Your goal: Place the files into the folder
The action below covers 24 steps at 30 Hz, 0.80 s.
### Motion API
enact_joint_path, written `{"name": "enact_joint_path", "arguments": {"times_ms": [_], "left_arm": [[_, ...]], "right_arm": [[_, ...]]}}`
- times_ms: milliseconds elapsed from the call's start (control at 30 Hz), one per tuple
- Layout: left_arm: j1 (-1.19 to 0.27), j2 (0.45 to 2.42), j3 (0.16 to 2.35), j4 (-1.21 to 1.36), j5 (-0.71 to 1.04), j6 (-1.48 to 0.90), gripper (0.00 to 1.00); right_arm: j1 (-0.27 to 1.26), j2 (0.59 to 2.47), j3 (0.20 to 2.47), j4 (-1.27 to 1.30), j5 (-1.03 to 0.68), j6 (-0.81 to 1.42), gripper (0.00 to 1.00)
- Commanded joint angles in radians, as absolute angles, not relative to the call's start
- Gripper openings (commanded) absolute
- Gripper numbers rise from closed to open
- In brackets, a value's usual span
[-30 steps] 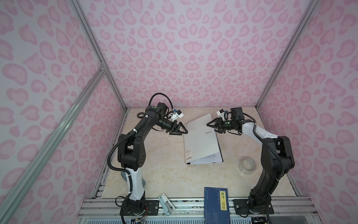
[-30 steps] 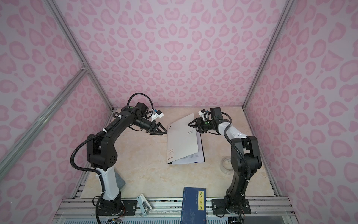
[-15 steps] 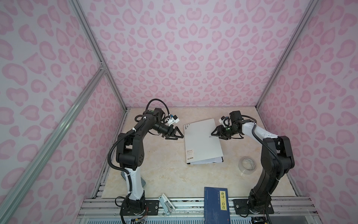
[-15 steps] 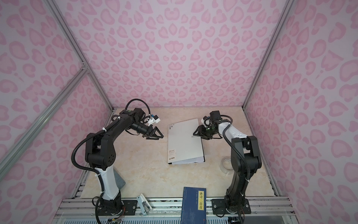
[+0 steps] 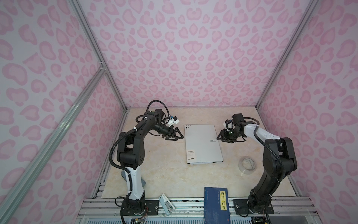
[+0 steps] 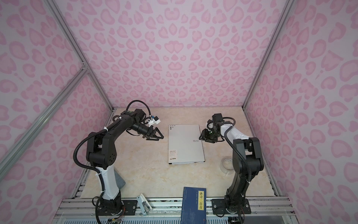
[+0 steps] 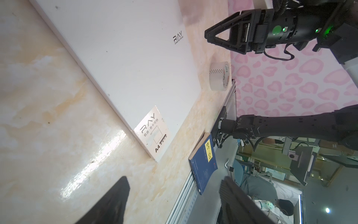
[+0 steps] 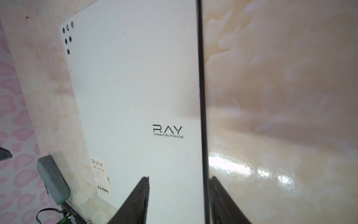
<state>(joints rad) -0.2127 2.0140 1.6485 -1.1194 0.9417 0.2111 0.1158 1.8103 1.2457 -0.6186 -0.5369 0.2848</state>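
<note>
Folder: the folder (image 5: 201,143) lies shut and flat on the table (image 5: 164,174), white cover up, between the two claws.
Left claw: the left gripper (image 5: 175,135) has its jaws wide and holds nothing. It hangs just beside the folder's left edge, not touching it.
Right claw: the right gripper (image 5: 220,136) has its jaws apart at the folder's right edge and grips nothing. In the right wrist view one finger (image 8: 135,201) is over the cover, the other over the table.
Contact on the right: I cannot tell.

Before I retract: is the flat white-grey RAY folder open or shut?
Shut: the white-grey folder lies flat with its logo cover facing up, no inside face showing.
</note>
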Motion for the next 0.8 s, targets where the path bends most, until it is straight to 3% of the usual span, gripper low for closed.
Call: {"name": "enact_joint_path", "arguments": {"times_ms": [0,333,767], "left_arm": [[-0.213,2.014,1.633,-1.094,0.901,0.199,0.78],[-0.231,2.047,1.586,-1.021,0.855,0.119,0.76],[-0.224,2.015,1.582,-0.938,0.726,0.041,0.74]], "right_arm": [[0.117,1.798,1.219,-0.632,-0.461,0.274,0.51],[0.152,1.808,1.134,-0.561,-0.495,0.298,0.5],[0.205,1.845,1.131,-0.575,-0.41,0.3,0.5]]}}
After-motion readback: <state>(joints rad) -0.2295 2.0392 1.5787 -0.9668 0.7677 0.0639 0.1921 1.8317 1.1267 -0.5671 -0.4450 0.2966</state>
